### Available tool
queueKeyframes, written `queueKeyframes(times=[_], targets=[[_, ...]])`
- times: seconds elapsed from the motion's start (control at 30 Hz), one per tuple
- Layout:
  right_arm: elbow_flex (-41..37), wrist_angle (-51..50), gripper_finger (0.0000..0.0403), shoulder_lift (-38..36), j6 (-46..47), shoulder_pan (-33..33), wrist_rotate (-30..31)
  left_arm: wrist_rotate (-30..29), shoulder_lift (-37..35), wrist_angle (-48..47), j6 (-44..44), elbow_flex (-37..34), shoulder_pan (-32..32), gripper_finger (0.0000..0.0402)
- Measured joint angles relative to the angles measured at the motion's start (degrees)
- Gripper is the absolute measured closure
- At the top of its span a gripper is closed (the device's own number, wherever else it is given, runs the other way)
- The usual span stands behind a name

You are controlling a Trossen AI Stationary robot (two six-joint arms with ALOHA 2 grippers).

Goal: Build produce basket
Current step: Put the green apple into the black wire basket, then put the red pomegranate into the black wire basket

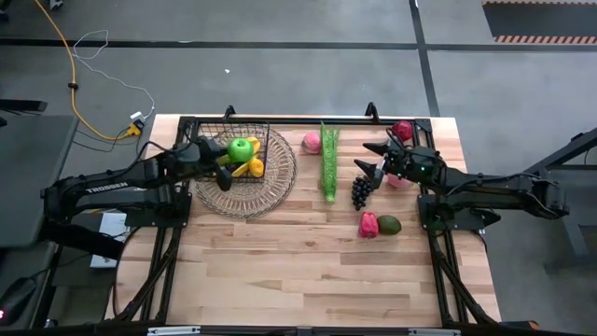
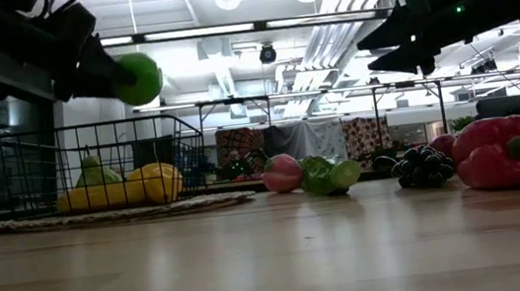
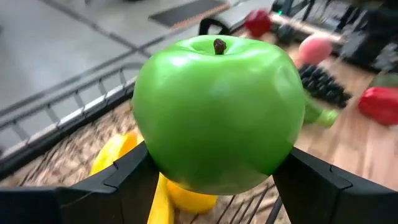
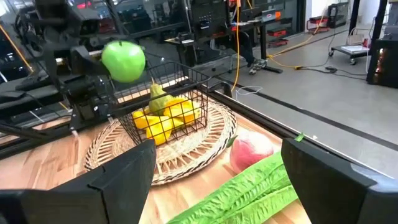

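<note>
My left gripper (image 1: 230, 157) is shut on a green apple (image 3: 217, 112) and hovers over the black wire basket (image 1: 264, 131). The basket stands on a round wicker tray (image 1: 280, 182) at the far left. Yellow bananas (image 4: 168, 117) and a green pear-shaped fruit (image 4: 158, 97) lie in the basket. My right gripper (image 1: 362, 158) stands open in the air at the far right, above the purple grapes (image 1: 360, 190) and beside the long green stalk (image 1: 328, 161). Nothing is between its fingers. My left gripper pinches the apple's two opposite sides (image 3: 148, 152) between its two fingers (image 3: 121, 183), low on the fruit. The fingers come from the table's left, slanting slightly down. The apple (image 2: 139, 78) sits upright, stem up, lifted clear above the basket.
On the table lie a pink peach (image 1: 312, 142) left of the stalk, a red apple (image 1: 402, 129) at the far right, another pink fruit (image 1: 399, 181) under my right arm, and a red pepper (image 1: 369, 224) with an avocado (image 1: 389, 224). The table's near half is bare wood.
</note>
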Motion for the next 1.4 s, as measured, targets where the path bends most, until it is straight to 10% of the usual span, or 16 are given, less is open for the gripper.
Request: queueKeyframes(times=[0.57,1.4], targets=[[0.0,0.16,0.0068,0.0,-0.26,-0.07,0.06,-1.79,5.55,-22.34,-14.11,3.61,3.09,0.0139],[0.0,1.06,0.0068,0.0,-0.26,-0.07,0.05,-8.03,10.63,-14.45,-6.48,3.67,2.99,0.0061]])
